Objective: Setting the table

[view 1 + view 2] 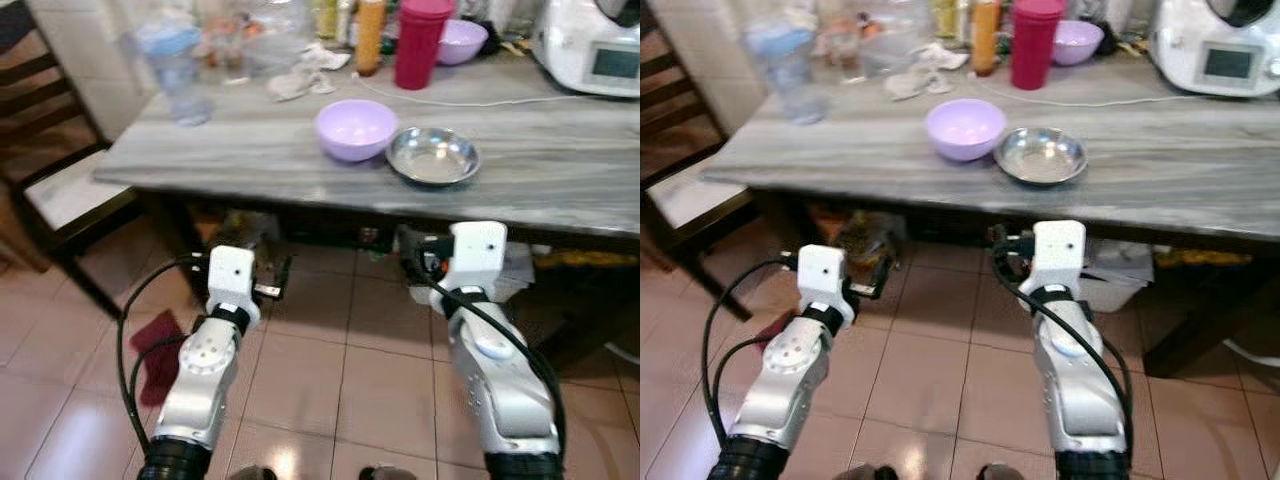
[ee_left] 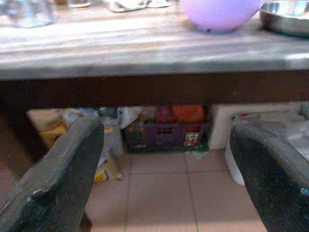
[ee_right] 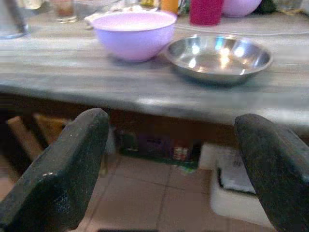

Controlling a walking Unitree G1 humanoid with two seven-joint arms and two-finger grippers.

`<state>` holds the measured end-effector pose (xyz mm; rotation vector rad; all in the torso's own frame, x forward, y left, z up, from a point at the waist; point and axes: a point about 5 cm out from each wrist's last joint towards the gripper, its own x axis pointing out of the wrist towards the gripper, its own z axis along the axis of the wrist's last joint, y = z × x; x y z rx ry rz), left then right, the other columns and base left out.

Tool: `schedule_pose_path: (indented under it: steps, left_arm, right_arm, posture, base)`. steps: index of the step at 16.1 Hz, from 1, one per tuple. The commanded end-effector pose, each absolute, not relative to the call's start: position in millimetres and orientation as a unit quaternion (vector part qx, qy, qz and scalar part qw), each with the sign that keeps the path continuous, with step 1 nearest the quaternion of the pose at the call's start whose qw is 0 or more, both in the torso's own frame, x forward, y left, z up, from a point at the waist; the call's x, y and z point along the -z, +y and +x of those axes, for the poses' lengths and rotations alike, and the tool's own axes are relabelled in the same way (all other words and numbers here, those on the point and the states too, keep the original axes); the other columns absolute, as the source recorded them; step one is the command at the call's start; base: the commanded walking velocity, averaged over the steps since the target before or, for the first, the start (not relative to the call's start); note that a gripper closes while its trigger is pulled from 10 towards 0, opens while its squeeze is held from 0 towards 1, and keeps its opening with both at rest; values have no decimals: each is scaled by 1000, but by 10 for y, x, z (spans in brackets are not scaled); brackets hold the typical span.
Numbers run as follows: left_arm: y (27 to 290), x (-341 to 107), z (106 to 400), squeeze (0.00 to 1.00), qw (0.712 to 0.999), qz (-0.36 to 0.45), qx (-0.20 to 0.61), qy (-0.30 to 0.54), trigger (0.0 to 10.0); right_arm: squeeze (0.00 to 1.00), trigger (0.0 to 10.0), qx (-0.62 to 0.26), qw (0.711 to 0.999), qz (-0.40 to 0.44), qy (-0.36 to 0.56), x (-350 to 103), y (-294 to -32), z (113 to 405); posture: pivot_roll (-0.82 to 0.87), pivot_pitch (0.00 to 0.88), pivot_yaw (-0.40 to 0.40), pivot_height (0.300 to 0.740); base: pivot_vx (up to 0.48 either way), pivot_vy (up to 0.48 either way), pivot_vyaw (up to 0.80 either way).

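Observation:
A lilac bowl (image 1: 356, 128) and a shallow steel bowl (image 1: 433, 155) stand side by side near the front edge of the grey wood-grain table (image 1: 230, 155). Both my arms are held low in front of the table, just above the level of its top. My left gripper (image 2: 166, 129) is open with nothing between its fingers, facing the dark space under the table edge. My right gripper (image 3: 171, 118) is open and empty too, at about the height of the tabletop, with the lilac bowl (image 3: 134, 34) and the steel bowl (image 3: 217, 55) just beyond it.
At the back of the table stand a red cup (image 1: 422, 42), a second lilac bowl (image 1: 462, 40), an orange bottle (image 1: 369, 35), a blue-lidded jar (image 1: 178, 75), a crumpled cloth (image 1: 305, 75) and a white appliance (image 1: 595, 45). A dark chair (image 1: 60, 190) stands left. Crates (image 2: 164, 130) sit under the table.

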<state>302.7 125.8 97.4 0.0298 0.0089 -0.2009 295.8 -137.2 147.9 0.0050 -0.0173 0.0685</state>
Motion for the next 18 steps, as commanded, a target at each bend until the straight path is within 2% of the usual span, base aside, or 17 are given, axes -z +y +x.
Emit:
schedule_pose_path:
  steps: [1,6,14,16,18]
  left_arm:
    - [1267,-951,3028,0,995,16,100,8,10000]
    - [1245,-957,3032,0,995,18,102,5,10000]
    - [1230,-943,3018,0,995,13,102,-2,10000]
    - [1138,-986,2994,0,990,-13,142,-15,10000]
    - [1116,-981,3013,0,989,-13,149,-15,10000]
  right_arm:
    - [0,10000,-31,999,8,2,-1446,-1388,2955]
    - [0,10000,-29,999,-21,-12,-1444,-1367,2964]
    - [0,10000,-34,999,-10,-8,-1428,-1342,2987]
    - [0,10000,-35,999,-11,-28,-1458,-1334,2998]
    - [0,10000,-30,999,-14,-20,-1400,-1390,2963]
  posture:
    - [-269,85,35,740]
    - [-266,82,33,740]
    - [-253,77,30,740]
    - [-238,57,46,740]
    - [-244,53,47,740]
  base:
    - [-337,0,0]
    - [-329,0,0]
    - [0,0,0]
    - [0,0,0]
    - [0,-262,-569]
